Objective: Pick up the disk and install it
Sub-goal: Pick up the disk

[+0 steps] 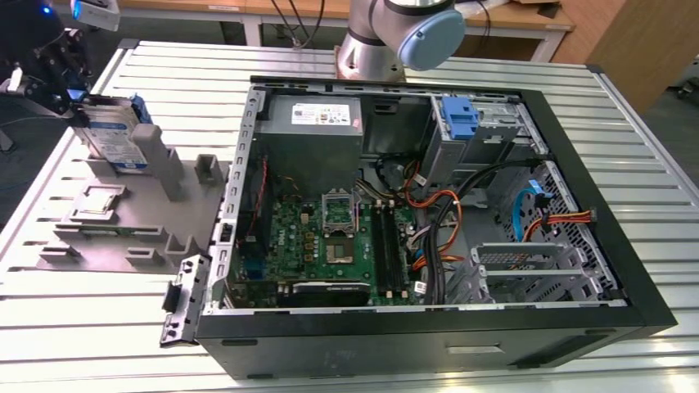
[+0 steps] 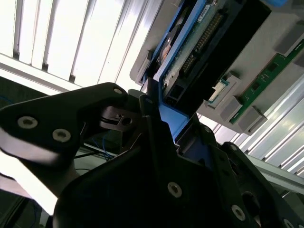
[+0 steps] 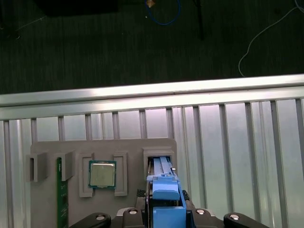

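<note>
The gripper (image 1: 78, 97) hangs at the exterior view's far left, over the upper end of the disk (image 1: 118, 135), with its black fingers (image 2: 142, 107) pressed together on the blue rail of that end, one on each flat side. The disk stands upright on its short edge in a slot of the grey holder block (image 1: 147, 209), label side towards the camera in the exterior view. In the second wrist view its dark circuit-board face runs away from the jaws. In the first wrist view the blue rail sits between the gripper's black body parts, with the slot's walls close around the drive.

On the same block, just beside the slot, a processor chip (image 3: 102, 174) lies flat in a square recess, and a green memory stick (image 3: 59, 190) stands on edge in a narrow groove further along.

The block rests on the slatted metal table (image 1: 98, 327), touching the side of the open computer case (image 1: 437, 336), which lies on its side at the middle of the table. Inside are a green motherboard (image 1: 327, 237), a silver power-supply box (image 1: 317, 115), a blue plastic bracket (image 1: 461, 115) and loose cables. The arm's base (image 1: 394, 33) stands behind the case
</note>
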Motion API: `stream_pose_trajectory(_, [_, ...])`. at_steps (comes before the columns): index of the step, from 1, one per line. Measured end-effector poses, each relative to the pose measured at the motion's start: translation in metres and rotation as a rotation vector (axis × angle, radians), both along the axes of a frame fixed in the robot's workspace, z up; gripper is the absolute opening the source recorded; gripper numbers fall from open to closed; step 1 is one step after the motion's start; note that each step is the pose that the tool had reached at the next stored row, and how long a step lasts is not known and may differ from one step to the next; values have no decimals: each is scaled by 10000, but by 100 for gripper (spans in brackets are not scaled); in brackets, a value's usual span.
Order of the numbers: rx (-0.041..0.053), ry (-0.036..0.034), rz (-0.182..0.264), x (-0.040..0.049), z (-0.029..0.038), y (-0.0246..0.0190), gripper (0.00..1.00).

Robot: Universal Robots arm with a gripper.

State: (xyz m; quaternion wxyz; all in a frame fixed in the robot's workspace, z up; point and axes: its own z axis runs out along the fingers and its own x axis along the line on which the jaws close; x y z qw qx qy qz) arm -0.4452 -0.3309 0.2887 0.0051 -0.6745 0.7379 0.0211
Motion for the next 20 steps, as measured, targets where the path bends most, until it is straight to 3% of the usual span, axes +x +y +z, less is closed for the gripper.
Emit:
stream_pose_trajectory(1, [0, 0, 0, 0, 0, 0, 37])
stream_pose_trajectory(18, [0, 0, 2, 0, -2, 0, 37])
stream_pose_trajectory(20, [1, -2, 224, 0, -3, 0, 37])
